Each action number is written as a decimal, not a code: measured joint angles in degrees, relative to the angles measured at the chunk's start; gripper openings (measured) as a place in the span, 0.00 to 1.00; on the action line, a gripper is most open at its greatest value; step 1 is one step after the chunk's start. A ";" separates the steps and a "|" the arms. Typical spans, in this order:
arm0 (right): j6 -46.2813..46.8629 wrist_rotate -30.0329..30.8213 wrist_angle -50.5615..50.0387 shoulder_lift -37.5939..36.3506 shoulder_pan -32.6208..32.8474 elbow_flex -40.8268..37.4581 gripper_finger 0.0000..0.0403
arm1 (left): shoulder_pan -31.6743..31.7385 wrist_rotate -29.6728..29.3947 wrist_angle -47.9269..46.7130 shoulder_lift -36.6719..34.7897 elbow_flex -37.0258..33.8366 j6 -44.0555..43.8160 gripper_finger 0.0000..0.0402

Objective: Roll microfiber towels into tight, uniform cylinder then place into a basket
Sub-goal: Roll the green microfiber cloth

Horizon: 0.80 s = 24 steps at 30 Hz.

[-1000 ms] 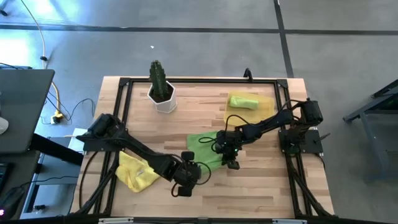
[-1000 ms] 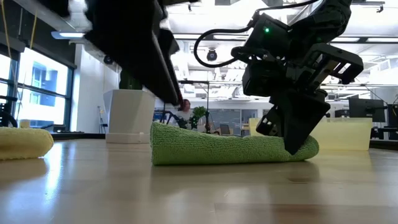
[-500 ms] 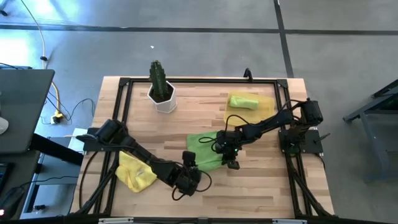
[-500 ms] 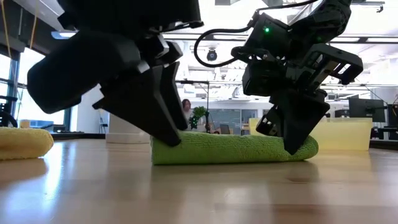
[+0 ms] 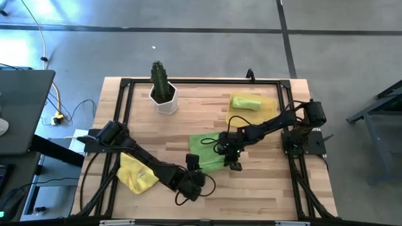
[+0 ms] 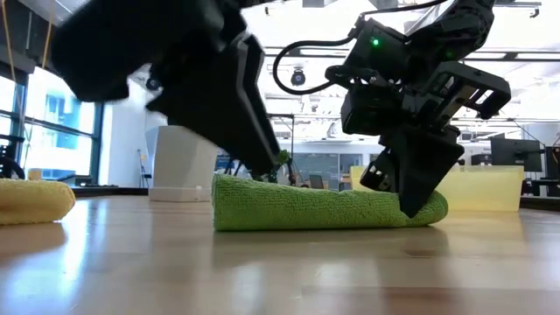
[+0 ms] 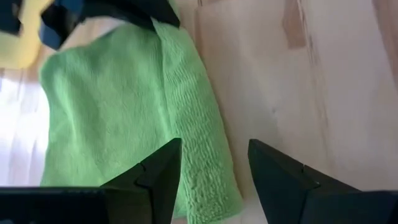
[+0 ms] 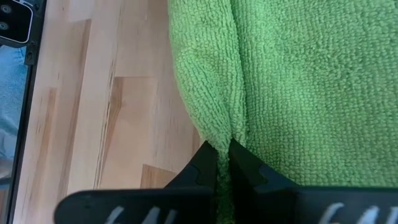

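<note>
Centrally, green towel (image 5: 207, 151) between grippers

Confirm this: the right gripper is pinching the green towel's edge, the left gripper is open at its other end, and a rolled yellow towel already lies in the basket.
One thing is wrong: the rolled towel in the basket is lime green, as the high view shows. The right gripper does pinch the green towel, and the left gripper is open.

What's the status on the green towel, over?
Right gripper shut on green towel, pinning its edge. Left gripper open over the near end. Rolled towel in basket. Nothing blocking.
</note>
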 joint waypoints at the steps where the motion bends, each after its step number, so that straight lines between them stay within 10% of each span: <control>1: 0.00 0.00 0.00 0.00 0.00 0.00 0.00 | -0.15 -0.12 -0.45 0.00 0.51 -0.01 0.44; 24: 0.00 -0.04 -0.07 -0.02 0.00 0.02 0.00 | 3.65 9.76 2.68 0.17 -6.99 -9.11 0.40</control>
